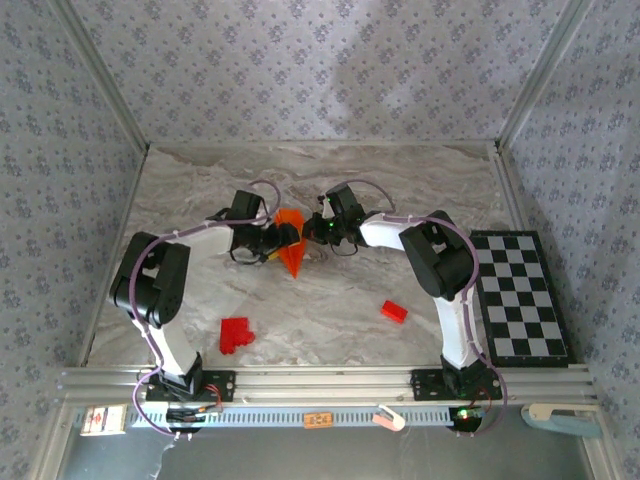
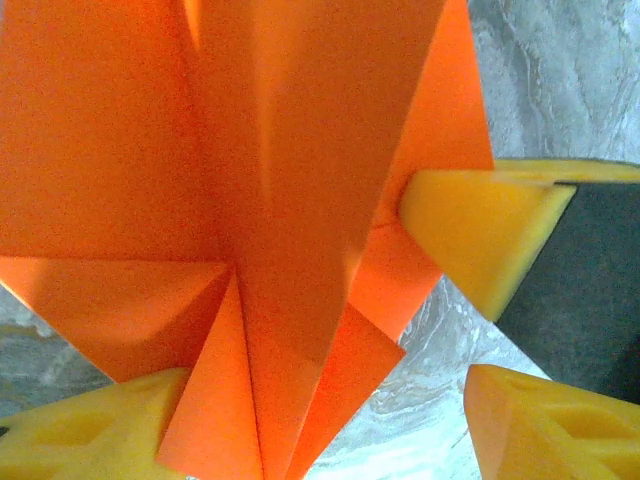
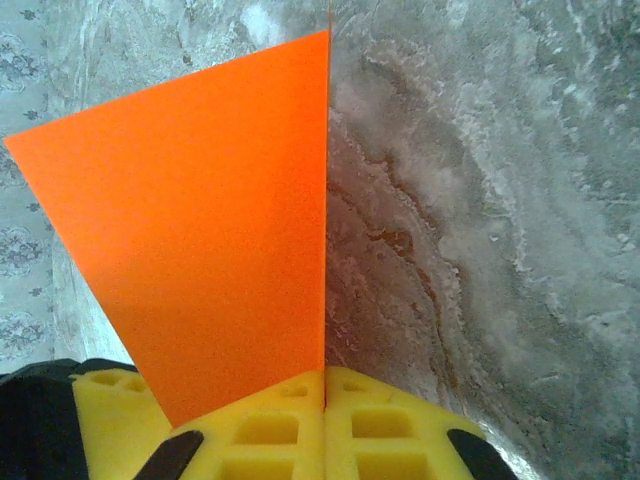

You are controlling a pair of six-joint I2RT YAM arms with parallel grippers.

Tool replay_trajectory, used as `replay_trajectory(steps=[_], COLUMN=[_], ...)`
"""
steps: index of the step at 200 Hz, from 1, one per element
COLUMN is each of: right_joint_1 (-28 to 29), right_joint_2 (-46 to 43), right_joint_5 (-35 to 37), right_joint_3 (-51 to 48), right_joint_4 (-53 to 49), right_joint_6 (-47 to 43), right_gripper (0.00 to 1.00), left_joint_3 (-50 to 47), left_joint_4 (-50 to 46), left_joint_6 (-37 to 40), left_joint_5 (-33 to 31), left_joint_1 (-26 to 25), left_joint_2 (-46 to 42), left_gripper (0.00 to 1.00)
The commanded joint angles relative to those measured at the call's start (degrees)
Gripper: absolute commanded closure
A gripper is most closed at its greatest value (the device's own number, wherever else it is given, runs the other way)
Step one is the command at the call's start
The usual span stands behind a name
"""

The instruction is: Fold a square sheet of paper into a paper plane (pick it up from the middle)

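Right gripper clamped on folded orange paper. Left gripper open: one finger against paper, the other clear.

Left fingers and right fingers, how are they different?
The left fingers stand apart; the right fingers are squeezed shut. The right fingers pinch the orange paper by its edge; the left fingers just have the folded paper between them, not squeezing. Both pairs are yellow.
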Motion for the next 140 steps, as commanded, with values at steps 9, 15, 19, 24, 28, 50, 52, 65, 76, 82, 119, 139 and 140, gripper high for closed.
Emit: replay_trajectory(steps=[9,15,19,24,28,50,52,65,76,82,119,139,140], right_joint_1=[-0.2,-0.2,-0.2,-0.1,-0.2,-0.1,-0.1,0.0,0.0,0.1,0.1,0.2,0.2], right_joint_2=[-1.2,-1.2,-1.2,-1.2,-1.3,-1.7,-1.7,-1.9,-2.1,-2.1,-2.0,-1.9,-1.9], right_joint_5=[-0.2,-0.2,-0.3,-0.3,-0.3,-0.5,-0.5,-0.8,-0.9,-1.1,-1.2,-1.3,-1.3], right_joint_3=[0.1,0.1,0.1,0.1,0.1,0.1,0.1,0.1,0.2,0.3,0.5,0.6,0.6], right_joint_4=[-1.3,-1.3,-1.2,-1.1,-1.1,-1.1,-1.0,-0.9,-0.9,-1.0,-1.3,-1.4,-1.4], right_joint_6=[0.6,0.7,0.7,0.6,0.7,0.6,0.7,0.7,0.6,0.7,0.7,0.7,0.7], right_gripper=[0.93,0.94,0.94,0.94,0.94,0.94,0.94,0.94,0.94,0.94,0.94,0.94,0.94], left_joint_3=[2.7,2.8,2.9,3.0,3.1,3.9,4.0,4.5,5.2,5.5,6.8,7.3,7.4], left_joint_4=[-2.6,-3.0,-3.3,-3.7,-4.0,-5.2,-5.3,-5.6,-6.4,-6.5,-7.5,-8.1,-8.2], left_joint_6=[1.9,2.0,2.1,2.2,2.2,2.6,2.6,3.0,3.4,3.6,4.1,4.5,4.5], left_joint_5=[0.0,-0.6,-1.0,-1.7,-2.3,-4.6,-4.6,-5.1,-5.6,-5.6,-6.3,-6.9,-6.9], left_joint_1=[-1.1,-1.3,-1.3,-1.4,-1.5,-1.7,-1.7,-2.1,-2.4,-2.6,-3.3,-3.6,-3.6], left_joint_2=[0.7,1.0,1.0,1.2,1.3,1.7,1.8,2.3,2.8,3.1,4.4,4.9,5.0], left_gripper=[0.37,0.39,0.4,0.42,0.44,0.5,0.5,0.53,0.55,0.56,0.58,0.58,0.58])
